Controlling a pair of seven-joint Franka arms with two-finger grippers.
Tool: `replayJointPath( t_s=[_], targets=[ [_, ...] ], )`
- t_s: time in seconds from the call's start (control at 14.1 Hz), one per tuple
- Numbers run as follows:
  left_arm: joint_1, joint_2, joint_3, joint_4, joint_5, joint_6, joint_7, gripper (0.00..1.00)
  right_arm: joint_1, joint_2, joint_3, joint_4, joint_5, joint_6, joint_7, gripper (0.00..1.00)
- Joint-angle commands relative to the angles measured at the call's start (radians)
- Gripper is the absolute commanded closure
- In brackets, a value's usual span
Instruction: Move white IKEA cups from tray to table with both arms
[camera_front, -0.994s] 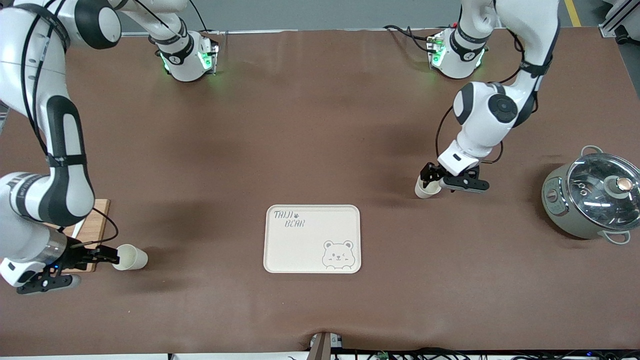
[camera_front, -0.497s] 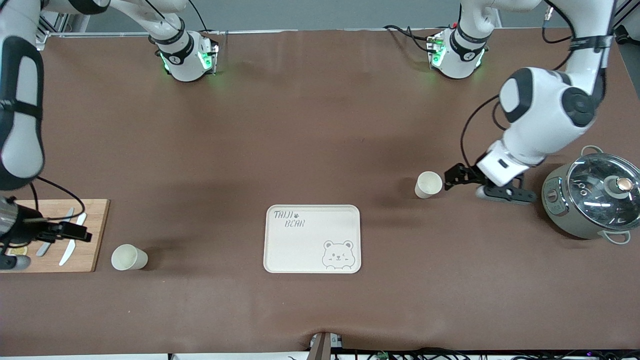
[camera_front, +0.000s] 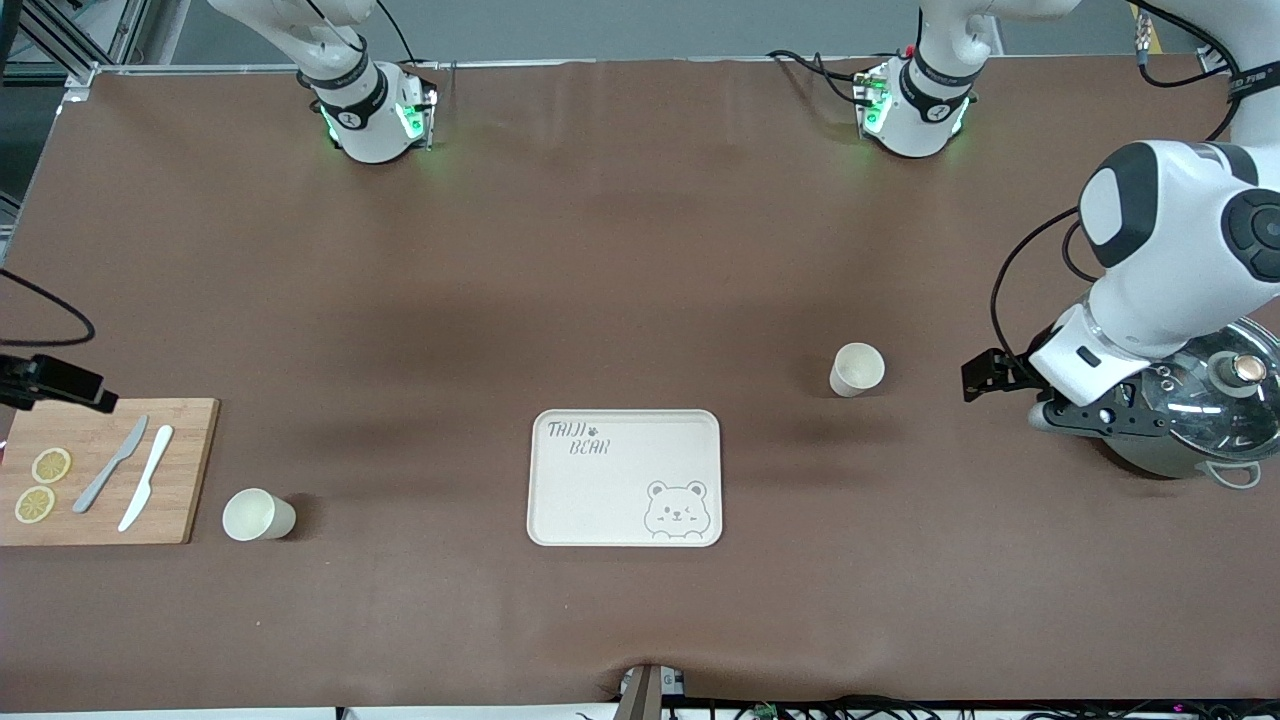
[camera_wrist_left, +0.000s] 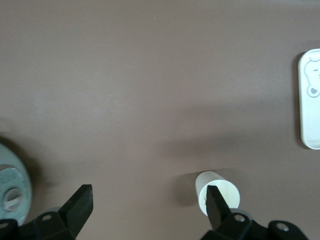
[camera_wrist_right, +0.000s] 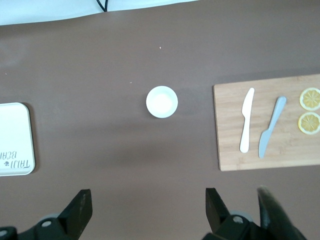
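Both arms have drawn back from the cups since a second ago, and you now see each cup standing alone and upright on the brown worktop (camera_front: 640, 250). Your left gripper (camera_front: 985, 372) hangs over the worktop just beside the grey pot (camera_front: 1190, 400), well apart from the cup (camera_front: 856, 369) it held a second ago; in the left wrist view its jaws stand spread wide with nothing between them. That cup sits farther from the front camera than the bear-printed tray (camera_front: 624, 478), toward the left arm's end of the worktop.

Your right gripper (camera_front: 60, 383) has pulled up to the edge of the front view, above the wooden cutting board (camera_front: 190, 470); in the right wrist view its jaws are likewise spread and empty. The second cup (camera_front: 257, 515) stands just beside that board, between it and the tray, roughly level with the tray's nearer half.

On the board you have two knives, one grey (camera_front: 110, 464) and one white (camera_front: 146, 491), side by side, and two lemon slices (camera_front: 42, 484). Neither cup is on the tray.
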Motion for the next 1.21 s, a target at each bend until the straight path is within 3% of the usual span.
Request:
replayJointPath(
  t_s=[0.0, 0.21, 0.43, 0.78, 1.14],
  targets=[
    [0.025, -0.001, -0.006, 0.140, 0.067, -0.170, 0.027, 0.00, -0.002, -0.141, 0.006, -0.158, -0.017, 0.014, 0.046, 0.00],
    [0.054, -0.016, -0.012, 0.225, 0.070, -0.296, 0.067, 0.00, 0.000, -0.195, 0.007, -0.196, -0.030, 0.025, 0.047, 0.00],
    [0.135, -0.053, -0.088, 0.233, 0.055, -0.309, 0.066, 0.00, 0.001, -0.227, 0.012, -0.203, -0.034, 0.020, 0.055, 0.00],
    [0.129, -0.059, -0.095, 0.340, 0.055, -0.440, 0.060, 0.00, 0.001, -0.241, 0.012, -0.252, -0.039, 0.073, 0.057, 0.00],
    [0.137, -0.088, -0.116, 0.348, 0.058, -0.484, 0.060, 0.00, 0.012, -0.245, 0.014, -0.254, -0.062, 0.066, 0.060, 0.00]
  ],
)
